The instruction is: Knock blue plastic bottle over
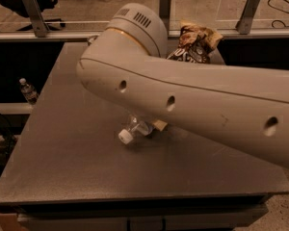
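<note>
The blue plastic bottle (135, 130) lies on its side on the grey table (62, 172), near the middle. Its white cap (125, 136) points toward the front left. Most of its clear body is hidden under my big beige arm (183, 105), which reaches across the view from the right. My gripper (159, 125) is under the arm right beside the bottle; only a tan bit of it shows.
A crumpled brown snack bag (195, 44) lies at the table's back right. The arm hides the back middle of the table. A small bottle with a white cap (28, 91) stands off the table at left. Metal posts and a rail run behind the table.
</note>
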`<action>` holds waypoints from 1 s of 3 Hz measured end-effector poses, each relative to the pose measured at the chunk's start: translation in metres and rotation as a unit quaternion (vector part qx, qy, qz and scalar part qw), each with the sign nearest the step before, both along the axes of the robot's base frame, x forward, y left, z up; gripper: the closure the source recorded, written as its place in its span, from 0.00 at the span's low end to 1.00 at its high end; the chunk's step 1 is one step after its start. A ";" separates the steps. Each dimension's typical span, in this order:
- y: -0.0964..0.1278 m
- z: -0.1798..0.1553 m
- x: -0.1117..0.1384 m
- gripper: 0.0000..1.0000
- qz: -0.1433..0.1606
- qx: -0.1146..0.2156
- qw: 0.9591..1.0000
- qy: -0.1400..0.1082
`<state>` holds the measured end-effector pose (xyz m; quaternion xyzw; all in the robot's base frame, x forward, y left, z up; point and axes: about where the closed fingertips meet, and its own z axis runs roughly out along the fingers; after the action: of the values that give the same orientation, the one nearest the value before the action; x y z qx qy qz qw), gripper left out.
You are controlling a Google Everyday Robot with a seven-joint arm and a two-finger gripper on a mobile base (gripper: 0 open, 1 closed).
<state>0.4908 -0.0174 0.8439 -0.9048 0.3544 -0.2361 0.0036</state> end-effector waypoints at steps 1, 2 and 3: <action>0.000 0.000 0.000 0.60 0.000 0.000 1.000 0.000; 0.000 0.000 0.000 0.36 0.000 0.000 1.000 -0.001; -0.001 0.000 0.000 0.12 0.000 -0.001 1.000 -0.001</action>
<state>0.4905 -0.0180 0.8442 -0.9046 0.3542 -0.2372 0.0035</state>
